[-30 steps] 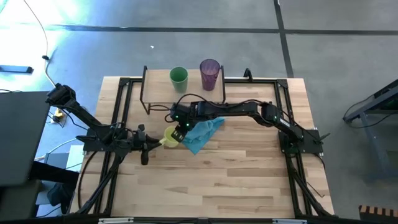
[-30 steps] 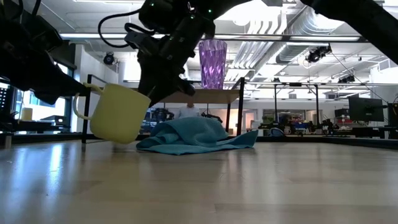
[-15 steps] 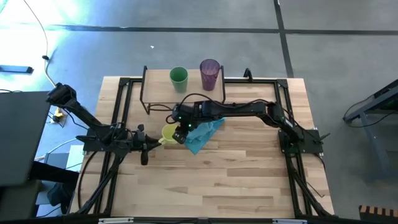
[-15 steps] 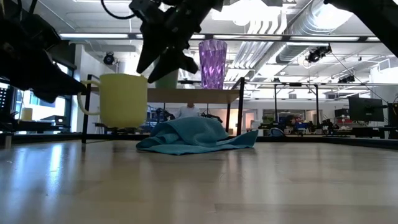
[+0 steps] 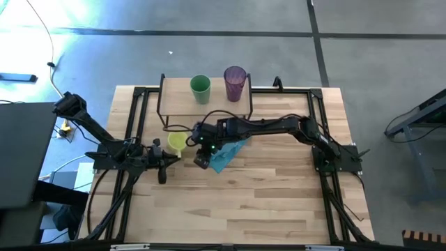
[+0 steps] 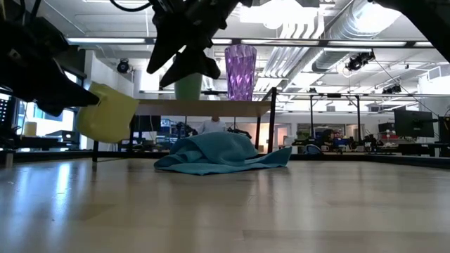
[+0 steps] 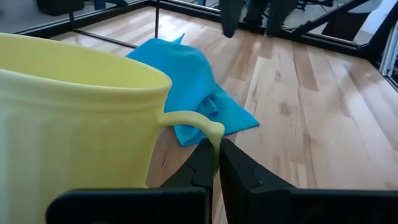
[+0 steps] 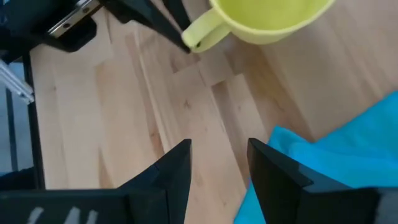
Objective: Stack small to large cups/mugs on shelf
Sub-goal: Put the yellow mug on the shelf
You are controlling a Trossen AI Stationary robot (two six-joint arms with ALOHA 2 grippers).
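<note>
Near the table's left-centre, we see the left gripper (image 5: 167,155) clenched on the handle of the yellow mug (image 5: 175,141); in the left wrist view both fingers (image 7: 239,168) pinch the thin handle loop, mug body (image 7: 81,118) just beside them. Low view shows the mug (image 6: 107,112) tilted and off the tabletop (image 6: 232,204), hanging from that grip

Right gripper (image 5: 201,160) sits just right of the mug, jaws released and holding nothing; its wrist view shows the two fingers (image 8: 168,174) spread over bare wood, with the mug (image 8: 267,18) ahead of them, apart from it. It hovers at the left edge of the blue cloth (image 5: 226,152), which lies crumpled on the table in front of the shelf (image 5: 182,104)

On the shelf at the far side: green cup (image 5: 201,88) to the left, purple tumbler (image 5: 235,83) to its right, both upright, near each other but not touching. In the low view the tumbler (image 6: 240,72) stands clear; green cup (image 6: 188,86) partly hidden behind the right arm
</note>
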